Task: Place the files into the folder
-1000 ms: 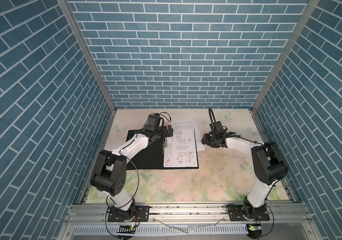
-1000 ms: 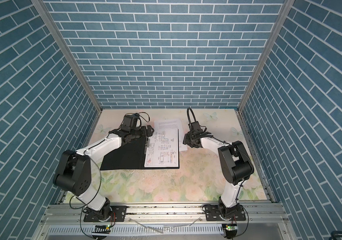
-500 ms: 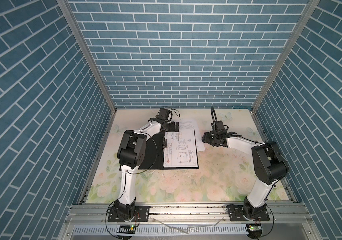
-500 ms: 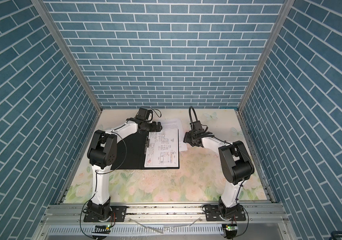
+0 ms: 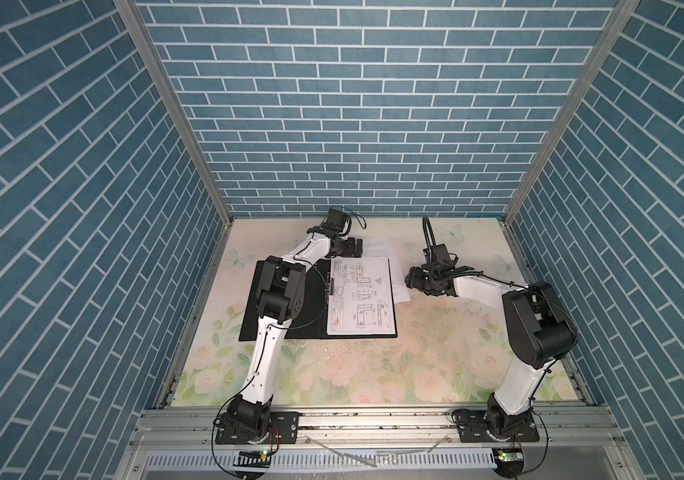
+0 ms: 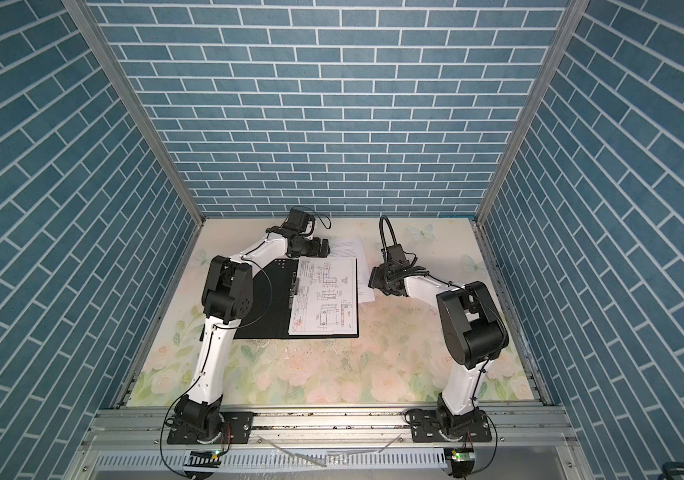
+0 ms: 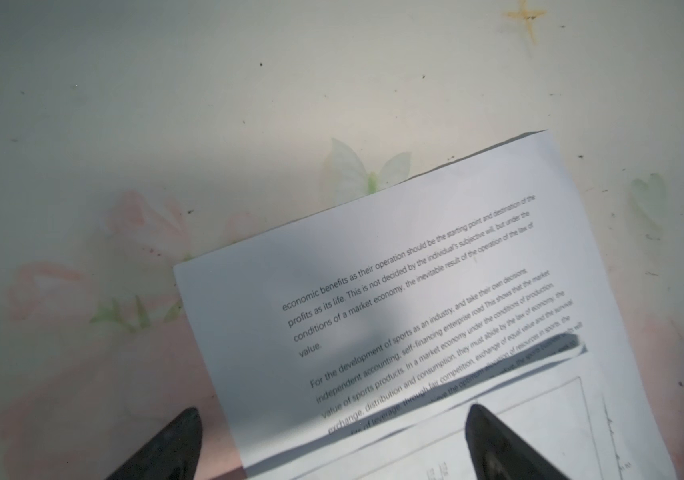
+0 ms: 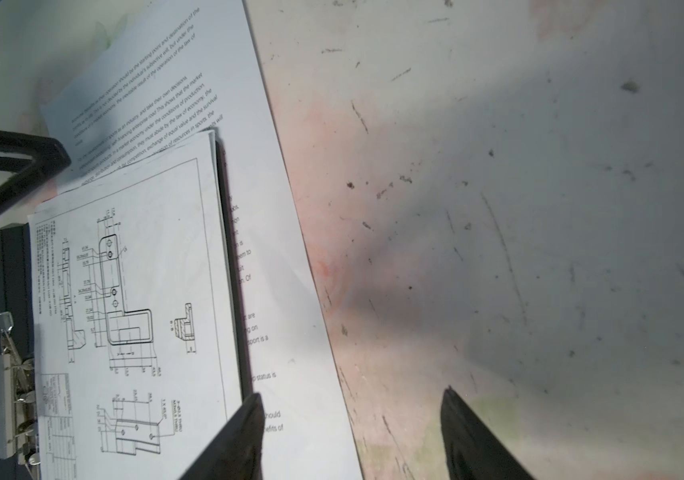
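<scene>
Left gripper [image 5: 359,248] has swung over unfiled white text sheet [image 5: 378,248], fingers apart, as on right gripper [image 5: 411,282]; white drawing sheet [image 5: 361,299] lies in open black folder [image 5: 315,326].

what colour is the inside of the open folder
Black. The folder shows best in a top view.

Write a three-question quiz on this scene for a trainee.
1. True or false: the folder lies closed on the table.
2. What lies on the folder's right half? A. the drawing sheet B. a stapler C. nothing
3. Fill in: the text sheet lies partly ___ the folder.
Key: 1 false; 2 A; 3 under.
</scene>
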